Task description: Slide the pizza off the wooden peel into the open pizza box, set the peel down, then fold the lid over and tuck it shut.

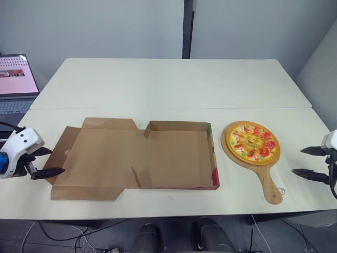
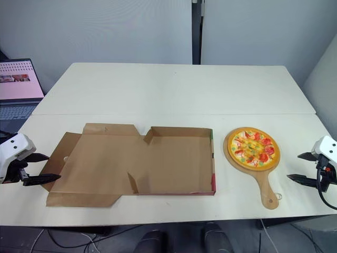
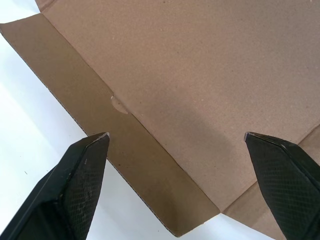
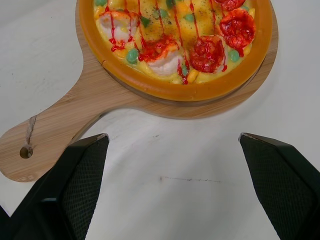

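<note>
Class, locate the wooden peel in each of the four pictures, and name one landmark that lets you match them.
Left eye view: peel right of the box, handle toward the near table edge.
Right eye view: peel in the same spot.
Right wrist view: peel just ahead of the open right gripper, pizza on it.
Left wrist view: faces the box's cardboard.
Shared landmark: the pizza.

White table (image 1: 168,84), open laptop (image 1: 17,79) beside its left edge, grey wall (image 1: 105,26) behind
</note>
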